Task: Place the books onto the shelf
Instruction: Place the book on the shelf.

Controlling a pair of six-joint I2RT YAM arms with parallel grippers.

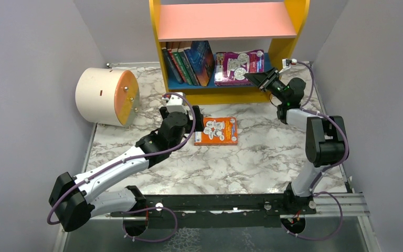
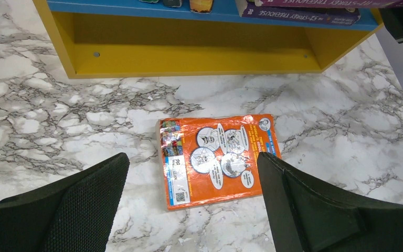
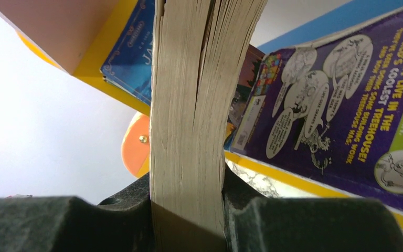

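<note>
1. Orange thin paperback with white cartoon panels [image 1: 216, 130] lies flat on the white-and-grey marble table [image 1: 252, 157]. It sits in front of the bookcase with yellow side panels, pink upper board and blue lower board [image 1: 218, 21], and is not yet shelved.
2. Left gripper [image 2: 189, 173] hangs near this book with its jaws spread wide, holding nothing.
3. Right gripper [image 3: 189, 210] is clamped on the page edge of a thick paperback [image 3: 189, 105] at the right end of the lower opening. Its cover colour, and whether it rests on the blue board, cannot be told.
4. Purple cartoon-covered paperback [image 1: 236, 65] lies on the blue board just beneath the held book.
5. Row of upright and leaning paperbacks [image 1: 186, 63] fills the left of the blue board.
6. Judgement: most books are placed. Two steps are left: releasing the held book and moving the orange one to the shelf.
</note>
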